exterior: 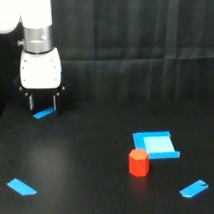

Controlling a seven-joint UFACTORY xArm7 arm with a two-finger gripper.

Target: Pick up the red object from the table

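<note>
Fingers (43,101) spread, apparently empty; red object (139,163) sits well apart on table (87,165).

Arm comes in from the top at the exterior view's left: white link, grey metal wrist collar, then a white boxy body, all pointing straight down. Hand (43,101) hangs vertical under it, two thin dark fingers (31,101) parallel with a clear gap between them, nothing in the gap. Fingertips sit low, near the table (98,190); can't tell if they touch it.
</note>
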